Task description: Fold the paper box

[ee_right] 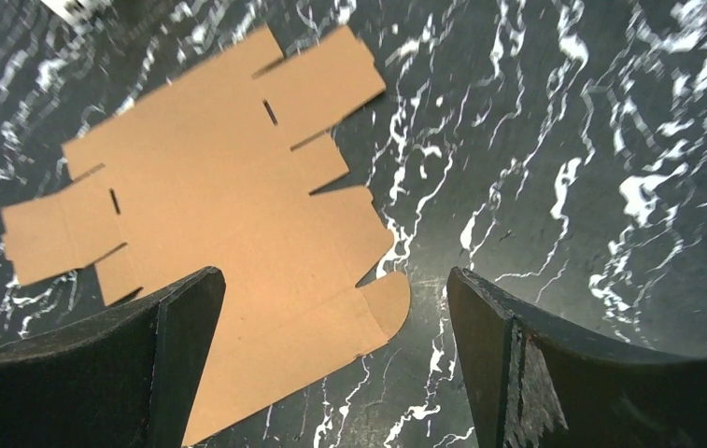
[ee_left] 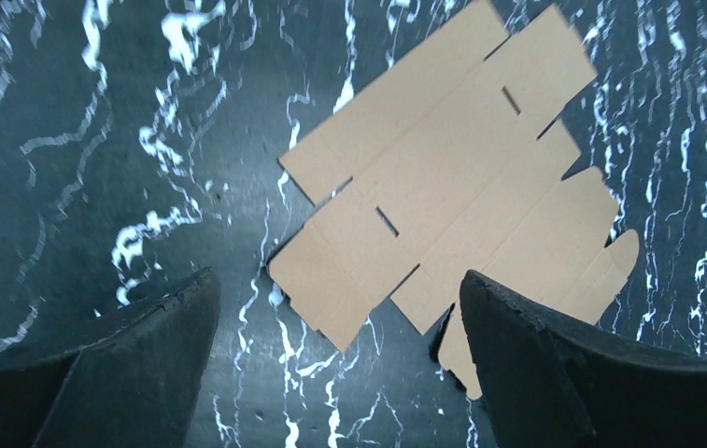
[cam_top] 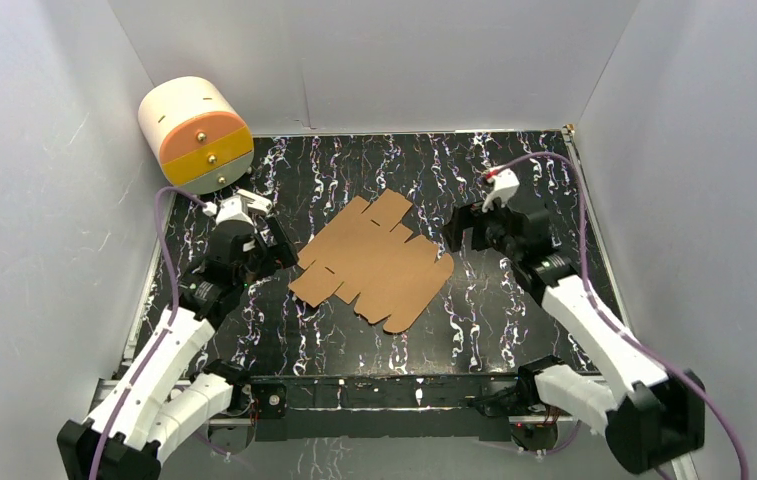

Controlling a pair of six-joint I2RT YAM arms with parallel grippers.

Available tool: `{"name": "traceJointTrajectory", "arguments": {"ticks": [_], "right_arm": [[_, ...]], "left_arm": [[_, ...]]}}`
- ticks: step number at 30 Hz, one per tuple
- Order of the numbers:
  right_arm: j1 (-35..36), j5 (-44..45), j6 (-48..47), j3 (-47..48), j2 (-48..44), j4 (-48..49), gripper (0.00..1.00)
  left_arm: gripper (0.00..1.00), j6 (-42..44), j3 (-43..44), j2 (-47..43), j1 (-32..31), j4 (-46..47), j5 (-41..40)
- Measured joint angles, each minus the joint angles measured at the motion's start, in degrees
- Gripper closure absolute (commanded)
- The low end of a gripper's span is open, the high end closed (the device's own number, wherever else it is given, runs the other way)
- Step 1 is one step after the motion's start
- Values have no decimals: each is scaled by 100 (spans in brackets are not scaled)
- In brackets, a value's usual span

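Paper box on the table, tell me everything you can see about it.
The paper box is a plain brown, unmarked cardboard sheet, die-cut and not yet folded. It shows straight creases, several flaps, short slits and two rounded tabs. It lies flat and askew near the middle of the black marbled table, between the arms. The open left claw and open right claw hover near its opposite edges; neither grips it.

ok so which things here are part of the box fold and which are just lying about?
Part of the job: paper box, a flat unfolded sheet; left gripper, open; right gripper, open.
Lying about: cream-orange-yellow drawer unit, far left corner, apart from the sheet.
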Motion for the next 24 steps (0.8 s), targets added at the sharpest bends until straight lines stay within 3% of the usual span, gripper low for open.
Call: {"name": "traceJointTrajectory", "arguments": {"ticks": [6,15,24], "right_arm": [[20,-116,20,461,1596,-26,1],[24,-264,118,1241,3556,85,2],[24,-525,330,1241,4336,214,1]], "left_arm": [[4,678,94,-507,13,96,-181],[4,1019,11,-636,68,109,-87],[4,1084,9,-599,387,116,103]]}}
